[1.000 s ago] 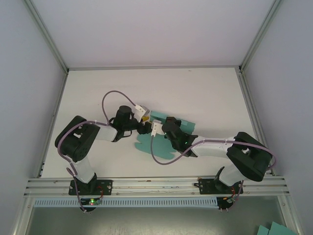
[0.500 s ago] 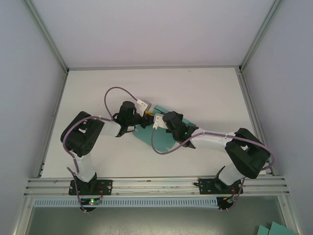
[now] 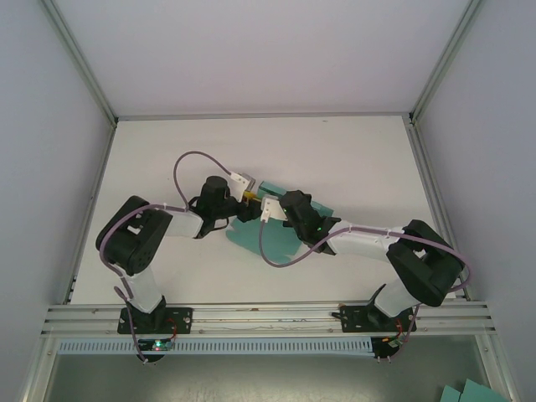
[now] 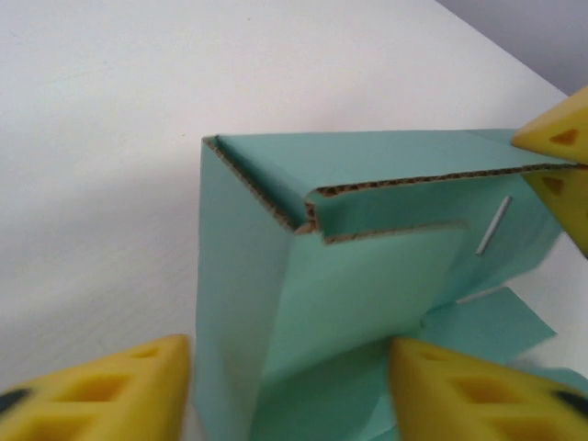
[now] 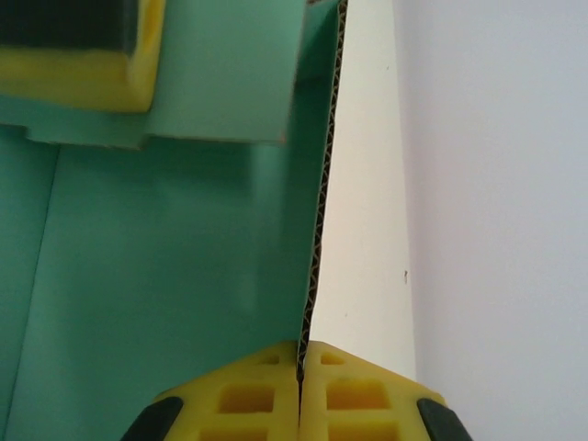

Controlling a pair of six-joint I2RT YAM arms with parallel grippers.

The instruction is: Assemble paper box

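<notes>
- Reaching in from the left of the overhead view, the left claw (image 3: 241,208) sits just beside the right claw (image 3: 258,201), over the middle of the white table (image 3: 159,151).
- Seen from its own wrist, the left claw (image 4: 289,390) is released. Its yellow fingers (image 4: 101,390) stand wide apart, with a raised wall of the paper box (image 4: 367,276) just ahead of them and between them. Whether either pad touches the card cannot be told.
- The paper box (image 3: 264,239) is teal corrugated card, partly folded. Its flat flaps spread on the table below both claws and towards the arm bases.
- Ahead and to the right of the left claw, the right claw's yellow tips (image 4: 556,152) meet the wall's upper edge.
- From its own wrist, the right claw (image 5: 300,372) is clenched on the paper box (image 5: 165,276). Its fingers press together with the thin corrugated edge pinched between them, and that wall runs straight ahead of the claw.
- Far ahead on the left of that wall sits a yellow pad of the left claw (image 5: 73,64).
</notes>
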